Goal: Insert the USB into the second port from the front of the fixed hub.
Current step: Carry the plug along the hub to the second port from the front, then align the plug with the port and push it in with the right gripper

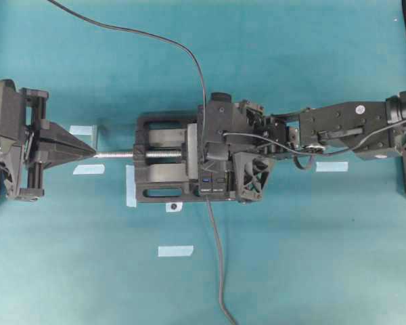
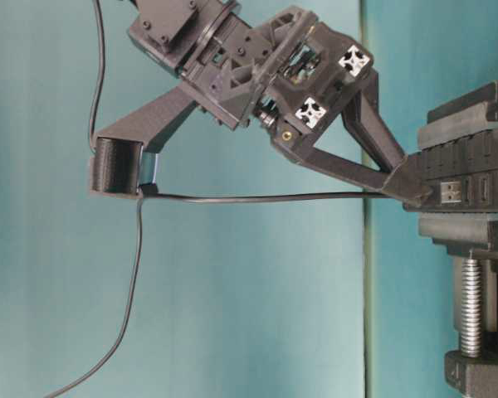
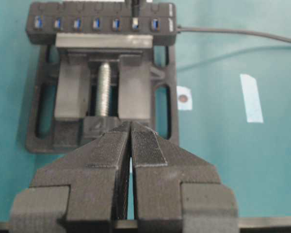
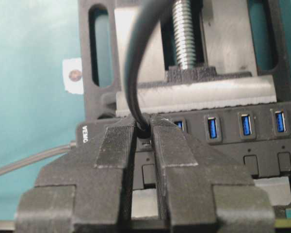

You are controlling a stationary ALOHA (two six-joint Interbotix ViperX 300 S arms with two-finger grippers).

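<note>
While our right gripper (image 4: 144,145) is clamped on the USB (image 4: 143,130) at the bottom centre of the right wrist view, the plug itself is nearly hidden between the pads, so we judge the main risk to be a blind misalignment: we cannot tell whether the tip sits squarely in a slot of the fixed hub (image 4: 242,141) or against its rim. Pressing down while skewed could jam or bend the plug, or let it slip in the grip. Just behind, the cable (image 4: 136,73) arches stiffly up out of the jaws, and its pull could twist the plug sideways. Counting ports is another hazard; in the left wrist view the plug stands at the second slot from the right end, but that is small. Farther off, at the left edge of the overhead view, our left gripper (image 1: 88,152) rests shut and empty, close to the vise (image 1: 162,162) screw's tip.
</note>
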